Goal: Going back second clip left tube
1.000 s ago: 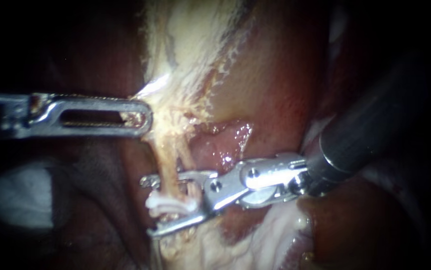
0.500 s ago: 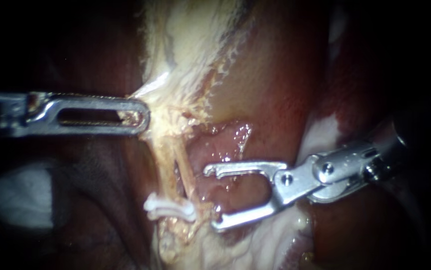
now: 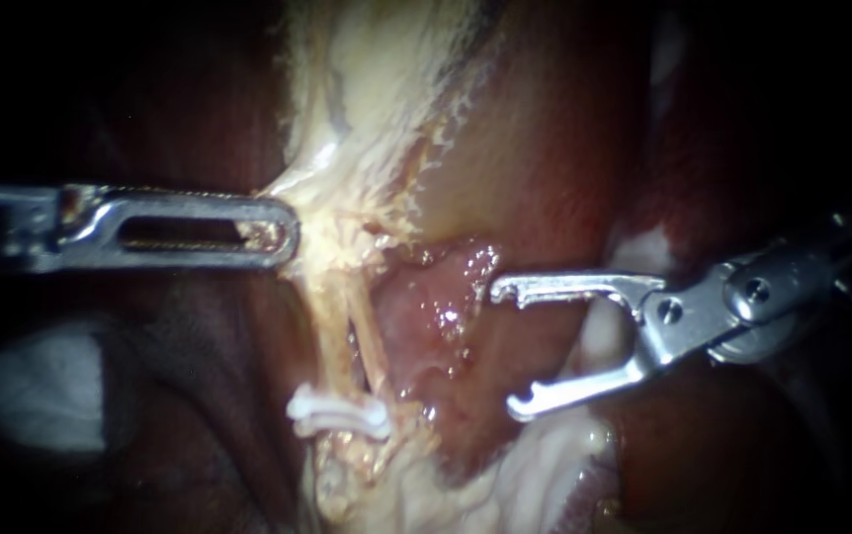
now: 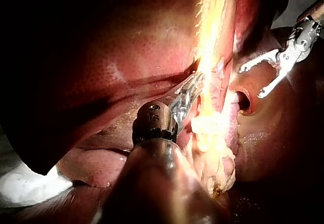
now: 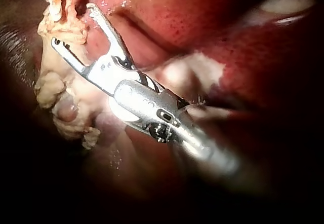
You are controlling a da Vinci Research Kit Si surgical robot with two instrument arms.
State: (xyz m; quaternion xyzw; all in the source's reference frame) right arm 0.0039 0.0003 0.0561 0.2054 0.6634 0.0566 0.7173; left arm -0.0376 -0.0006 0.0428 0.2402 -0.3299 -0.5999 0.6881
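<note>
My right instrument [image 3: 505, 348] is hanging with jaws apart, right of the clips [image 3: 337, 415] on the tube [image 3: 339, 326]; my left instrument [image 3: 270, 231] is clamping pale tissue [image 3: 332, 198] above the clips. I should be retreating straight, snagging nothing.

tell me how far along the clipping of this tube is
Done: two white plastic clips cross the pale stringy tube. In hand: silver right instrument open, empty, apart from it; slotted left instrument grips pale fatty tissue. Left: backing the empty right instrument away.
</note>
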